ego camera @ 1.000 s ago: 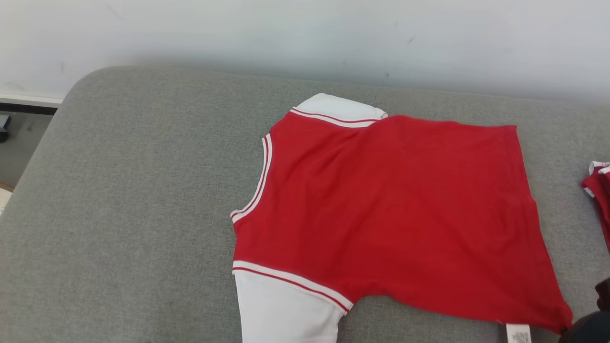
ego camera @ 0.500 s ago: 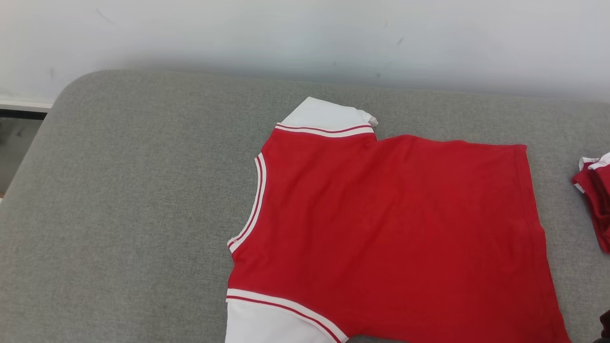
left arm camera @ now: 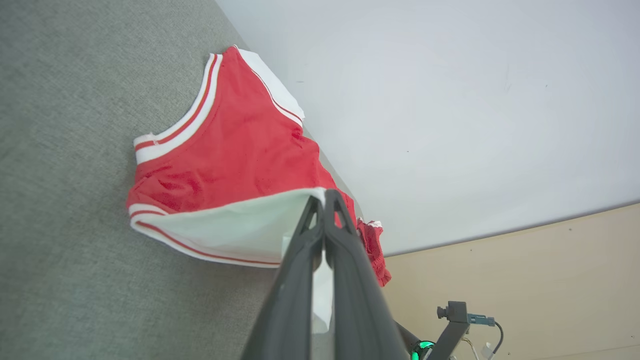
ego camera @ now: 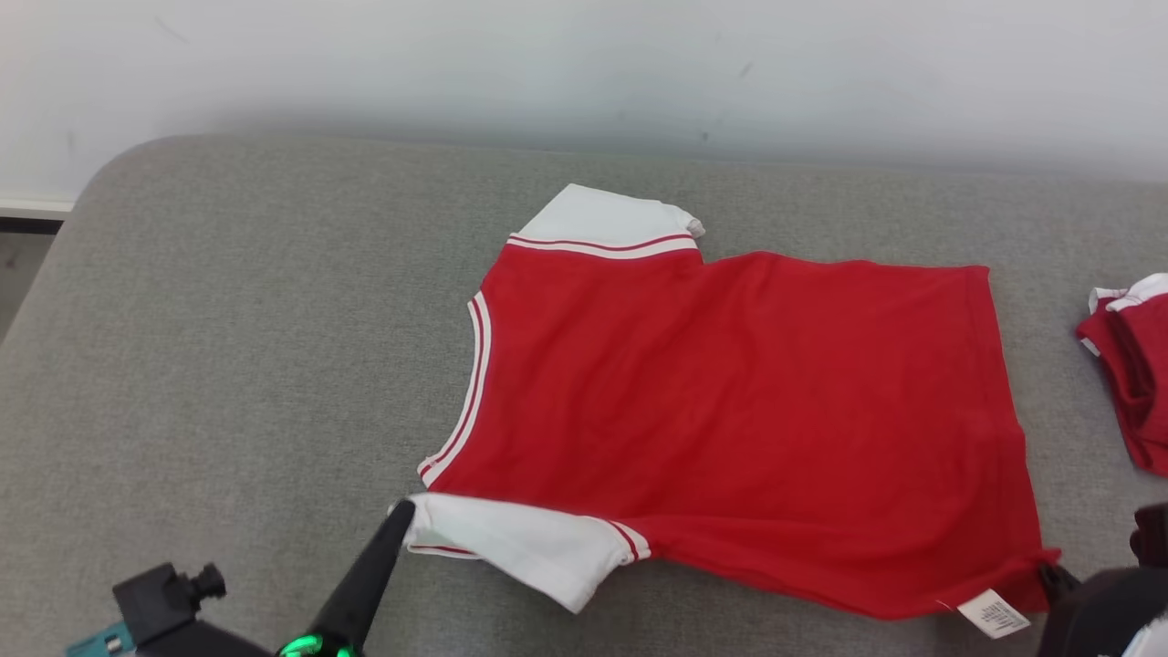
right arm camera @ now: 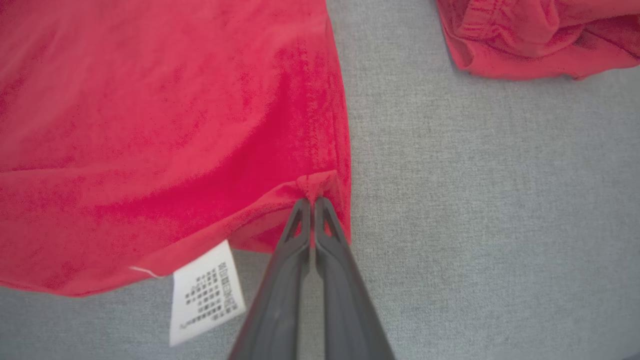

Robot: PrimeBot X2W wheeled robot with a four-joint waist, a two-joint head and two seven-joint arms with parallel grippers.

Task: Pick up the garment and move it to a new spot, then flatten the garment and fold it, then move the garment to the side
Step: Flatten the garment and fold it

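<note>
The garment (ego camera: 730,411) lies spread on the grey surface, red back up, with white sleeves and striped trim. My left gripper (ego camera: 400,513) is shut on the edge of its near white sleeve (ego camera: 529,547), which is lifted and folded toward the body; in the left wrist view the left gripper (left arm camera: 324,196) pinches that sleeve cloth (left arm camera: 225,225). My right gripper (right arm camera: 312,202) is shut on the red hem corner of the garment (right arm camera: 150,125), beside the small white label (right arm camera: 205,292). In the head view the right gripper (ego camera: 1049,573) shows at that corner, near the label (ego camera: 993,613).
A second red-and-white piece of clothing (ego camera: 1127,365) lies bunched at the right edge of the grey padded surface (ego camera: 228,365), also seen as red cloth (right arm camera: 535,35) in the right wrist view. A pale wall (ego camera: 584,64) stands behind. The surface's rounded left corner drops off.
The camera has shifted. The near white sleeve, lying flat toward me before, is now lifted and turned inward by my left gripper, which has come into view. The right hem corner is raised.
</note>
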